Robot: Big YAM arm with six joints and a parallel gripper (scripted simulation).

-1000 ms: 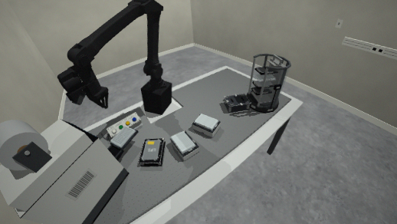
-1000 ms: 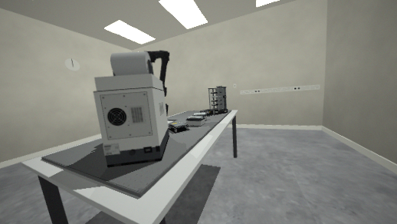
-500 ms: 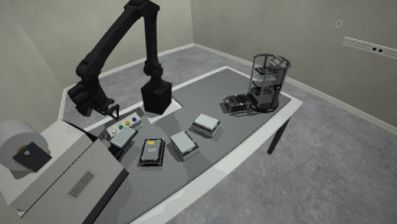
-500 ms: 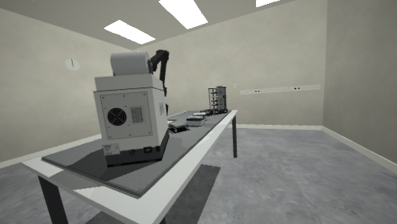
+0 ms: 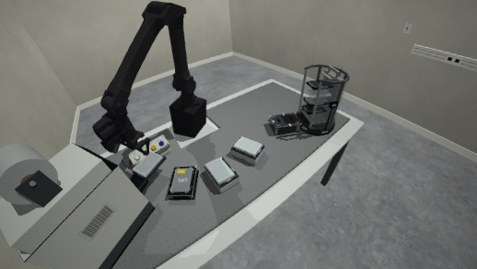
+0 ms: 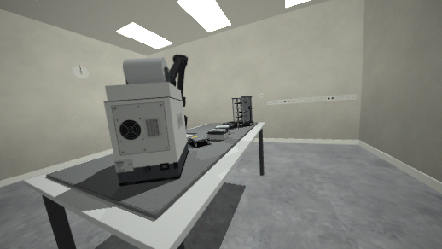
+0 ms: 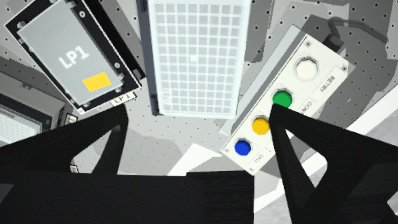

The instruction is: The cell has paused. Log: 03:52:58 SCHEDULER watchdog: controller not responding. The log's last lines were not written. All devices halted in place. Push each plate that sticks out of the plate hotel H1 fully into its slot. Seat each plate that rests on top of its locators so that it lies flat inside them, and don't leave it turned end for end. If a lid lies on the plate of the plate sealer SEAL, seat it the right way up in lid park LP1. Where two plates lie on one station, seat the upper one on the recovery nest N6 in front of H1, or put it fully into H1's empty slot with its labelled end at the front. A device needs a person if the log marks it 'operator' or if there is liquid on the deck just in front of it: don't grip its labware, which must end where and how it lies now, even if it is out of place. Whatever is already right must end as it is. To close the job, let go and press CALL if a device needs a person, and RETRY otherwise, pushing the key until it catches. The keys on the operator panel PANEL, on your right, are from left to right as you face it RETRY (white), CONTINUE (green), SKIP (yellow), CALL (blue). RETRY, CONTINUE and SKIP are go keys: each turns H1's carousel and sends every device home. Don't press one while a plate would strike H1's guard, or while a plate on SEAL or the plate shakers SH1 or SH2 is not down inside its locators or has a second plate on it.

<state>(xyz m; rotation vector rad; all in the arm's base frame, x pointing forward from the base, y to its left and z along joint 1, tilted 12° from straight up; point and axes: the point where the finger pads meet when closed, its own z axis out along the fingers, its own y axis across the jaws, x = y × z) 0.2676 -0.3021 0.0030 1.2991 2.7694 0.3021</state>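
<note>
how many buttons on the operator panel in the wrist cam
4, in a row along the panel: white at the far end, then green, yellow, and blue nearest the camera. None appear hidden.

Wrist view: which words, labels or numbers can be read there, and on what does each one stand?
"LP1": on the grey rectangular lid in the black-framed lid park.
"RETRY": on the pale operator panel, beside the white round key.
The labels beside the green, yellow and blue keys are too blurred to read.
</note>
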